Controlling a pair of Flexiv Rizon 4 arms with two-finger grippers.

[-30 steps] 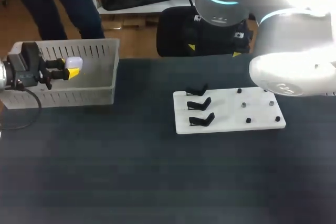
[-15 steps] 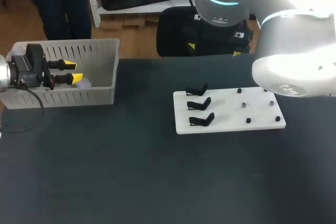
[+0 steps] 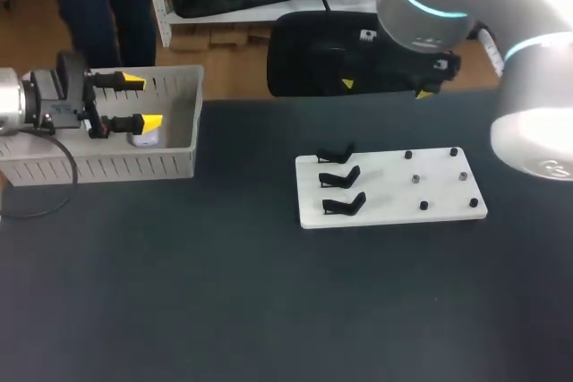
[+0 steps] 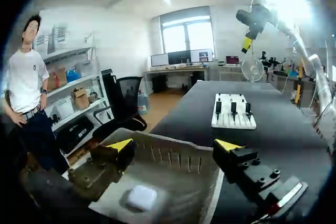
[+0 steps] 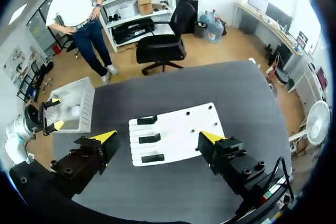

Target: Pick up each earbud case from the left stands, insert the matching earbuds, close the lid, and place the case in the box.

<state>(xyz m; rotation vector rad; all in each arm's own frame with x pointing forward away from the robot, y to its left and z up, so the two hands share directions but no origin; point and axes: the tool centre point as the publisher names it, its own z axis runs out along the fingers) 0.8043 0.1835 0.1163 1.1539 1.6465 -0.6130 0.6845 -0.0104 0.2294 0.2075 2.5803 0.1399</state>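
Both tools are spread wide, with nothing pinched. My left tool point(image 3: 140, 101) comes in from the left edge and hangs over the grey slotted box point(image 3: 134, 167) at the far-left part of the worktop point(image 3: 224, 292), fingers level, yellow tips pointing toward the middle. One white earbud case point(image 3: 143, 138) lies on the box floor, just below the nearer tip and apart from it. In the left wrist view the earbud case point(image 4: 142, 198) sits under my left tool point(image 4: 173, 145), lower than both fingers, untouched, inside the box wall point(image 4: 173, 157); it looks closed there. My right arm point(image 3: 537, 131) enters from the upper right, and my right tool point(image 3: 385, 89) is held high over the worktop's far side. Its own view looks down between the spread fingers of the right tool point(image 5: 157, 137) onto the white board point(image 5: 176, 132), well below. The board point(image 3: 391, 187) lies flat, right of the worktop's middle, well apart from the box. Three black stands point(image 3: 340, 178) sit in a column on its left part. Six small dark pieces point(image 3: 416, 178) dot its right half, too small to tell what they are. The right wrist view also catches the box point(image 5: 73, 111) with my left tool point(image 5: 55, 113) over it.
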